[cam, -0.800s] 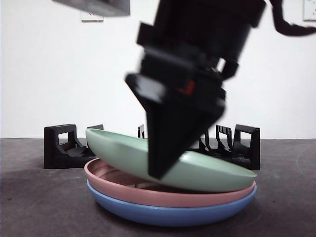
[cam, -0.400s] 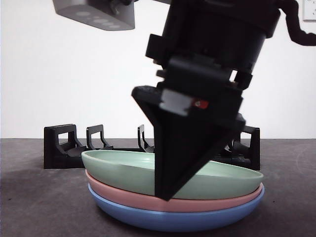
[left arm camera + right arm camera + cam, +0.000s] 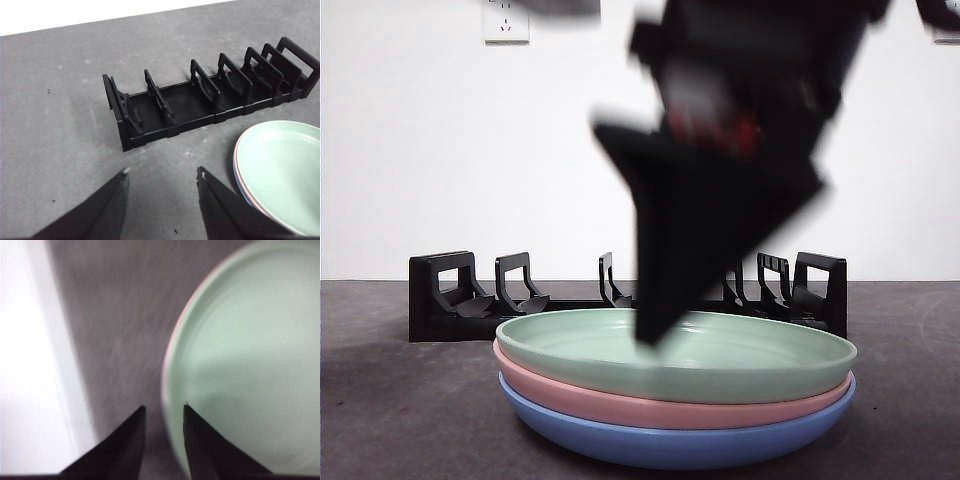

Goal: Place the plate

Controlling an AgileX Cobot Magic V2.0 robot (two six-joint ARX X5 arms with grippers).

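Front view shows the right gripper point(image 3: 650, 335) as a blurred dark mass above the green plate point(image 3: 680, 355), hiding the middle of the black rack point(image 3: 450, 295) behind that plate. Its 2 jaws stand slightly apart and hold nothing. The green plate rests flat on a pink plate point(image 3: 620, 405), itself on a blue plate point(image 3: 670, 445). The left gripper point(image 3: 162, 175), jaws apart and empty, hovers beside the rack. No writing is readable.

— Where does the front camera sit?
— Low, near table point(image 3: 380, 420) height, close to the stacked plates point(image 3: 675, 400), facing the rack point(image 3: 450, 295) and wall.
— The wrists?
— Left looks down from higher over rack and plates; right hangs close above the green plate point(image 3: 250, 365), shared by all.
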